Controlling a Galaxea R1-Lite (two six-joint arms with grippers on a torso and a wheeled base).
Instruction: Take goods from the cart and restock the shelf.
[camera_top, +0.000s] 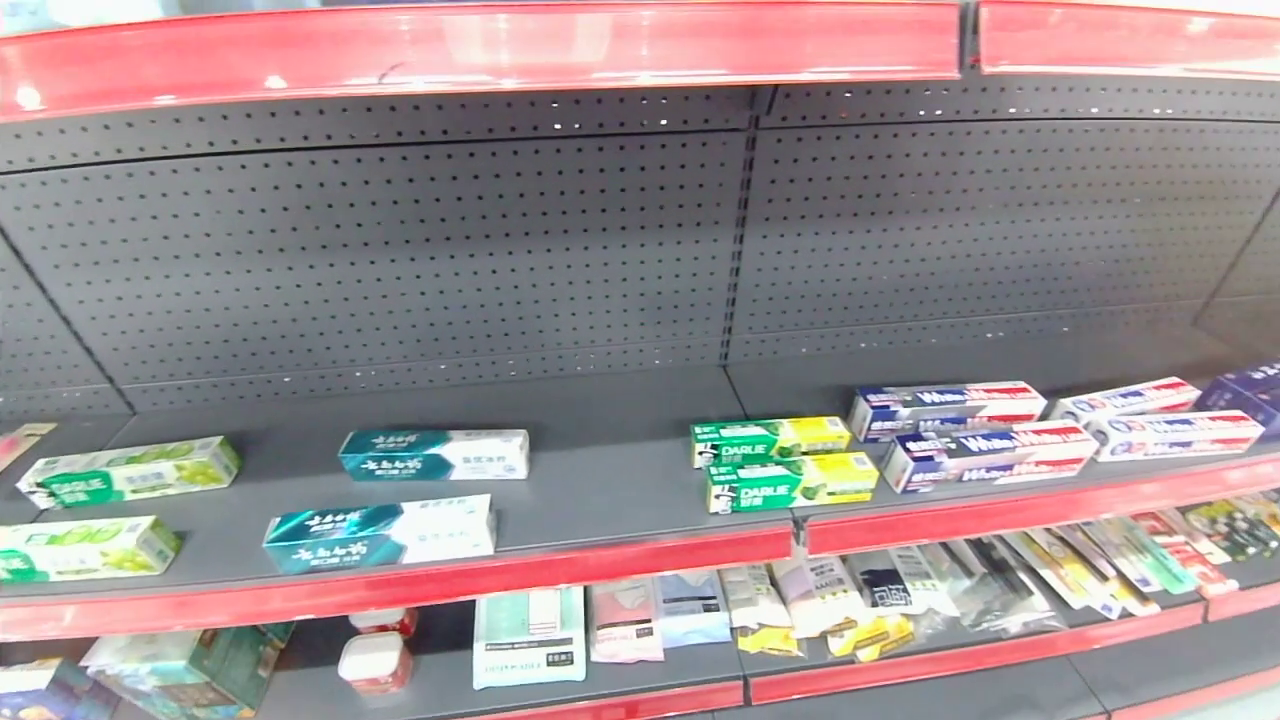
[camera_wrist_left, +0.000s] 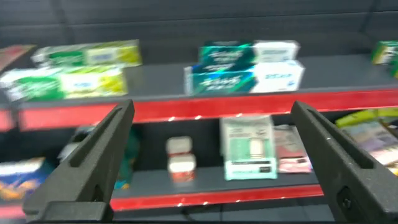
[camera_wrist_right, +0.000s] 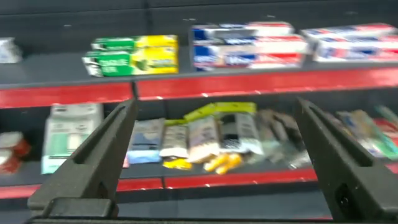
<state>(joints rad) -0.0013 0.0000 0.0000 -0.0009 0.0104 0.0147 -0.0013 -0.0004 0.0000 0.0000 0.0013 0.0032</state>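
The grey shelf (camera_top: 600, 440) with a red front strip carries flat rows of toothpaste boxes: pale green ones (camera_top: 130, 470) at the left, two teal-and-white boxes (camera_top: 435, 453), two green-and-yellow boxes (camera_top: 785, 462), and blue, red and white boxes (camera_top: 990, 455) at the right. My left gripper (camera_wrist_left: 211, 109) stands open and holds nothing, in front of the shelf edge below the teal-and-white boxes (camera_wrist_left: 245, 68). My right gripper (camera_wrist_right: 217, 106) is open too, with nothing in it, facing the green-and-yellow boxes (camera_wrist_right: 134, 55) and the blue, red and white boxes (camera_wrist_right: 249, 45).
The lower shelf (camera_top: 620, 690) holds packets, small red-and-white jars (camera_top: 375, 662) and bagged goods (camera_top: 900, 590). A perforated grey back panel (camera_top: 400, 250) rises behind the toothpaste, under another red-edged shelf (camera_top: 480, 45). Bare board lies between the teal and the green-and-yellow boxes.
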